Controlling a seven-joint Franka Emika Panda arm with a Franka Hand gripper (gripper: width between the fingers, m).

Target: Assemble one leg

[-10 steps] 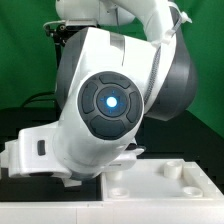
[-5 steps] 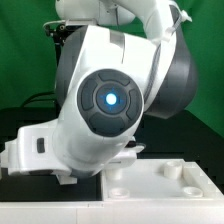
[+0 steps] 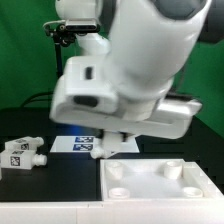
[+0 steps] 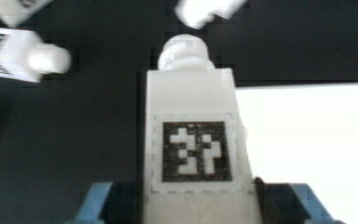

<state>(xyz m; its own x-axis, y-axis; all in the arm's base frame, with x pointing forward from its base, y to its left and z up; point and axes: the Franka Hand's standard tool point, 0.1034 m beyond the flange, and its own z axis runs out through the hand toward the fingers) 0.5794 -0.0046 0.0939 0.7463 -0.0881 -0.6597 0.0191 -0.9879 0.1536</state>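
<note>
In the wrist view my gripper [image 4: 194, 202] is shut on a leg [image 4: 194, 120], a white blocky post with a black-and-white tag on its face. Its round peg end [image 4: 185, 50] points away from the fingers [image 4: 101, 200]. In the exterior view the gripper [image 3: 120, 142] holds this leg [image 3: 123, 147] low, just behind the back edge of the large white panel [image 3: 160, 190]. Two more legs [image 3: 22, 153] lie at the exterior view's left; they also show in the wrist view [image 4: 19, 55].
The marker board [image 3: 82, 144] lies flat behind the panel, beside the gripper. The panel has round holes [image 3: 172, 170] near its back edge. Another white part [image 4: 211, 10] lies beyond the held leg's peg. The arm's bulk fills the upper part of the exterior view.
The arm has swung and risen, so its round blue-lit joint no longer fills the exterior view. The table, the loose legs and the marker board now show.
</note>
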